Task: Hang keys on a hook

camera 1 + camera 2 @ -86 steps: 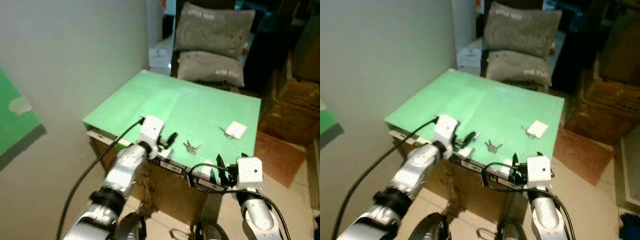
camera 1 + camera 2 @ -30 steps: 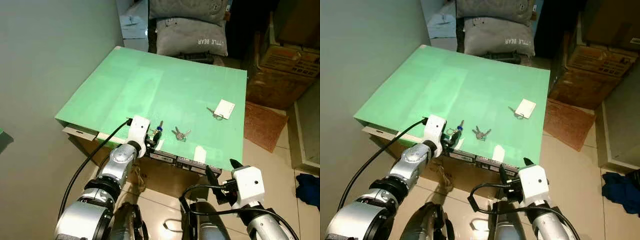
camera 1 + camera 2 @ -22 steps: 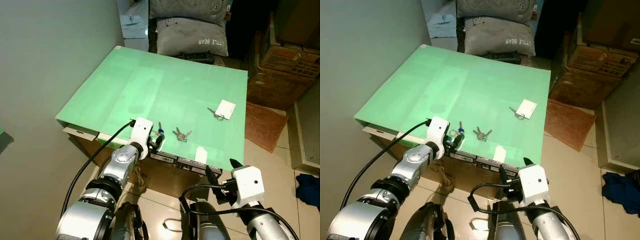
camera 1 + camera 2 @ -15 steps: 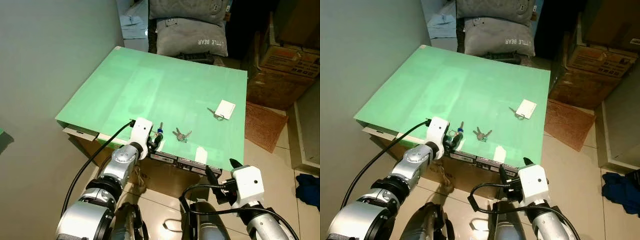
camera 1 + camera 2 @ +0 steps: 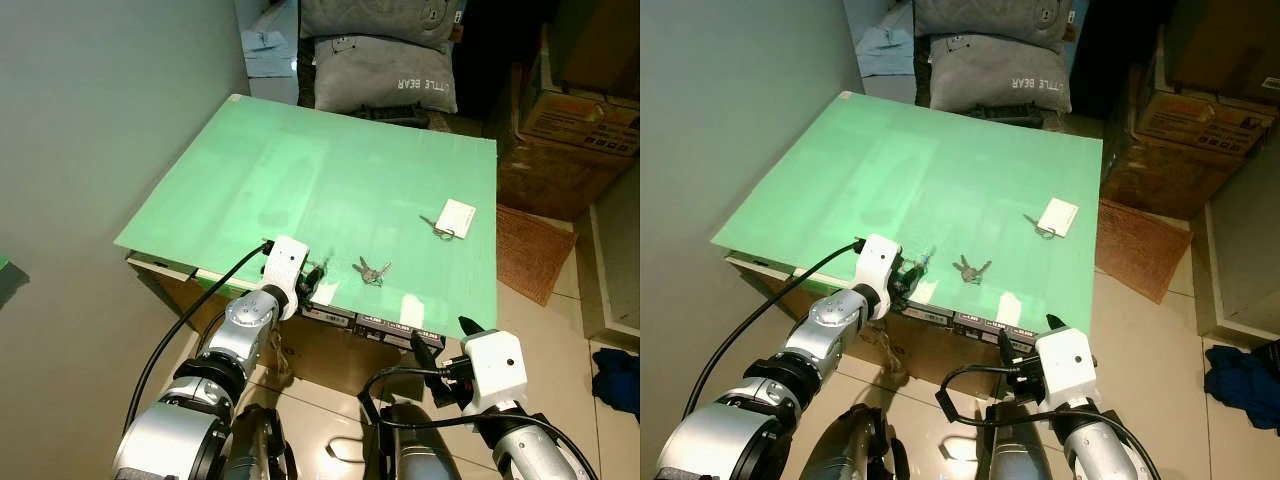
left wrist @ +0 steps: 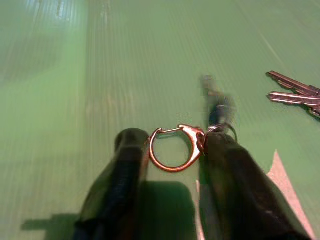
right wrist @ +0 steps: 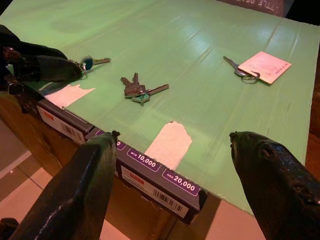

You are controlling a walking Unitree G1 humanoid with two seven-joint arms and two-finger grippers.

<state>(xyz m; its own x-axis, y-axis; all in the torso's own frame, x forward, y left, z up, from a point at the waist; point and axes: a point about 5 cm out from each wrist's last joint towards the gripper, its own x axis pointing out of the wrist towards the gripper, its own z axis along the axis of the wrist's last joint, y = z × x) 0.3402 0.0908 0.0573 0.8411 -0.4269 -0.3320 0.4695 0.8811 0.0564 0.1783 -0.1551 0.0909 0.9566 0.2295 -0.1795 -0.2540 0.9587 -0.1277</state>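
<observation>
Low at the near left edge of the green corrugated plastic board (image 5: 330, 180), the left gripper (image 6: 172, 160) with its two black fingers (image 6: 125, 165) apart, straddling the bronze oval clasp ring (image 6: 172, 154) of a blue-headed key set (image 7: 90, 63) lying flat just left of a loose bunch of silver keys (image 5: 372, 270). Best done by closing squarely across the ring's wire, not the blurred dangling key, then lifting straight up to avoid dragging. Right gripper (image 7: 175, 165) wide open, idle below the near edge; farther right, a white card with a key ring (image 5: 452, 219).

left pincer (image 6: 172, 150) low, fingers slightly parted; right pincer (image 7: 175, 165) spread wide
</observation>
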